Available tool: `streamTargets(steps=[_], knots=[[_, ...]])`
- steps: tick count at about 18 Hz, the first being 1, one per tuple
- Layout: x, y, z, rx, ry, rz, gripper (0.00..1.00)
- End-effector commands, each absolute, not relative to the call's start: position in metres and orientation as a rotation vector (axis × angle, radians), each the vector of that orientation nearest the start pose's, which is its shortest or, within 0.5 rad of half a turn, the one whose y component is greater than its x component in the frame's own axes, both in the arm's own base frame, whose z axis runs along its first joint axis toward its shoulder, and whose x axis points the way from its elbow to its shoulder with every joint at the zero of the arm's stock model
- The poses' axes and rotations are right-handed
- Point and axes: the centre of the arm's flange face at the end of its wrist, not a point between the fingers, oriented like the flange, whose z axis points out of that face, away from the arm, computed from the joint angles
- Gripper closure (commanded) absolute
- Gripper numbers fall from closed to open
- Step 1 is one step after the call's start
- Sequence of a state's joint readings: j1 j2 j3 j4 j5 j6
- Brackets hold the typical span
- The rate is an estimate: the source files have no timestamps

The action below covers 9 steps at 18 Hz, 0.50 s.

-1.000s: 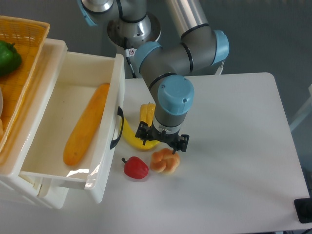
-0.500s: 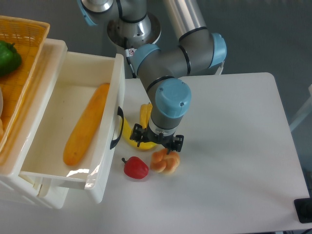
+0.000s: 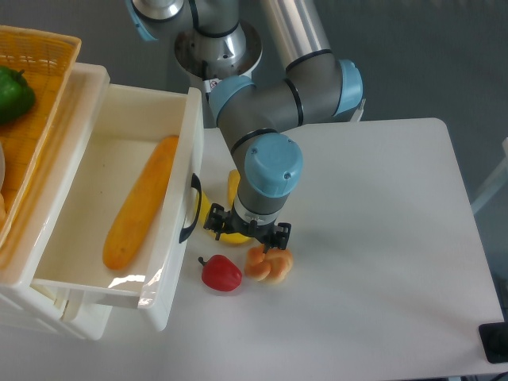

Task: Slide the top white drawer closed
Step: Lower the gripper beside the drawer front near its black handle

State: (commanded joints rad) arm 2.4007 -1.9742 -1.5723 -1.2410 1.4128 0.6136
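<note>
1. Drawer [image 3: 171, 238], white with one black handle [image 3: 190, 208], is seen pulled wide open at left; one long yellow vegetable [image 3: 143, 202] lies inside.
2. One gripper [image 3: 246, 230] is held just right of the handle, fingers spread, nothing gripped.
3. One banana [image 3: 216, 226], one red pepper [image 3: 221, 273] and one bun [image 3: 268, 264] are seen on the table [image 3: 381, 238].

A long yellow-orange vegetable [image 3: 141, 202] lies diagonally in a white tray. On the white table [image 3: 381, 238] there's a red pepper [image 3: 221, 273] right next to a small orange bun-looking thing [image 3: 268, 265], a banana [image 3: 218, 228] behind them. Wicker basket [image 3: 36, 87] top left, green pepper [image 3: 14, 94] inside.
</note>
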Motion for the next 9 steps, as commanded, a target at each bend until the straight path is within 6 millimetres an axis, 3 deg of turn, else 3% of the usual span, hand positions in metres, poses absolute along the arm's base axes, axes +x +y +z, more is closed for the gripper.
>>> streamTargets(steps=[9], knots=[[-0.339, 0.538, 0.296, -3.069, -0.296, -0.273, 0.00]])
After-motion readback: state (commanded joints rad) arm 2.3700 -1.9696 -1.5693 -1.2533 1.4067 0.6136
